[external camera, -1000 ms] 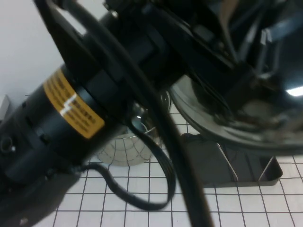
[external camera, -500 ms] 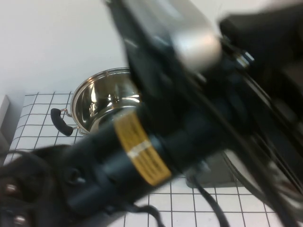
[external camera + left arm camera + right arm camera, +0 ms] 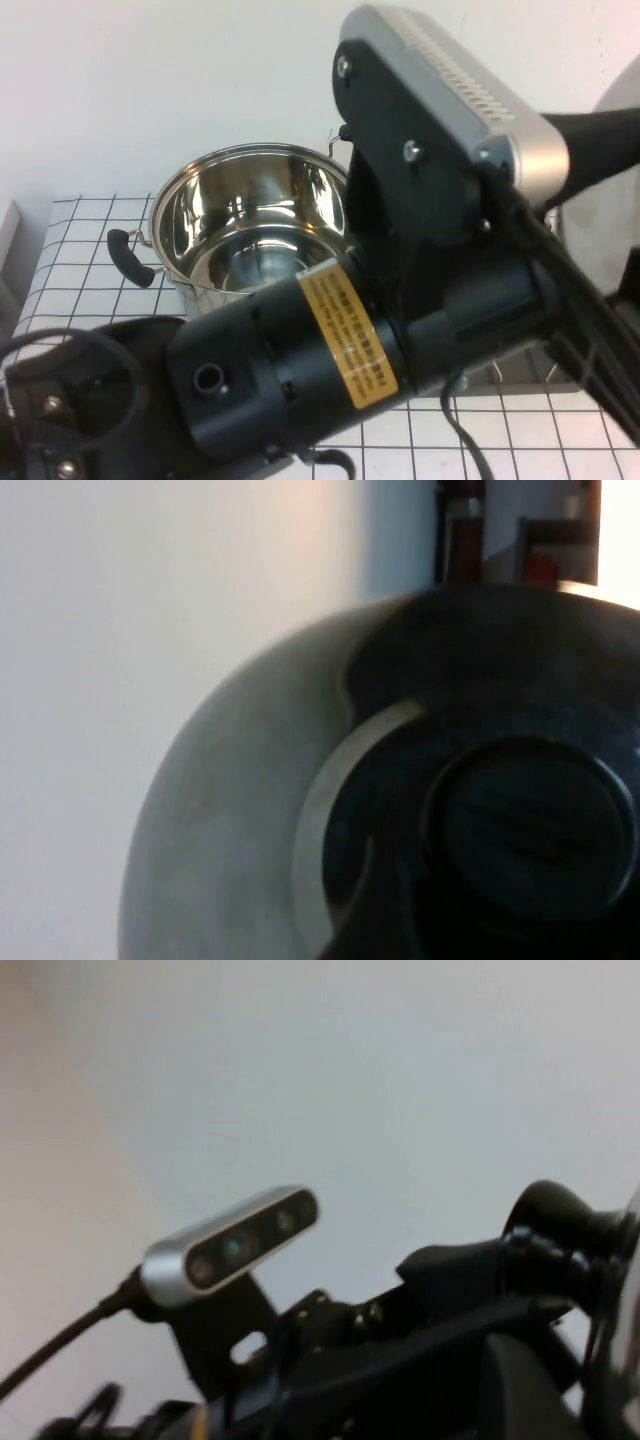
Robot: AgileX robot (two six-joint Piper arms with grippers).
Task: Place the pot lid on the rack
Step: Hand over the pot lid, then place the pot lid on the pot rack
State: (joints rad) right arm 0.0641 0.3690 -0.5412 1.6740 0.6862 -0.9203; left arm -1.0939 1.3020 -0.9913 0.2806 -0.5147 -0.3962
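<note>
The pot lid (image 3: 240, 810) fills the left wrist view, its black knob (image 3: 525, 830) close to the camera; the left gripper is not grasping it. To the right of the pot (image 3: 250, 225), the rack (image 3: 520, 372) shows behind the left arm (image 3: 330, 350). The right gripper is out of sight.

One shiny pot (image 3: 250, 225) with one black handle (image 3: 128, 257) showing. One pot lid (image 3: 240, 820) with one black knob (image 3: 530, 830). One wrist camera (image 3: 450, 80) above the pot.
</note>
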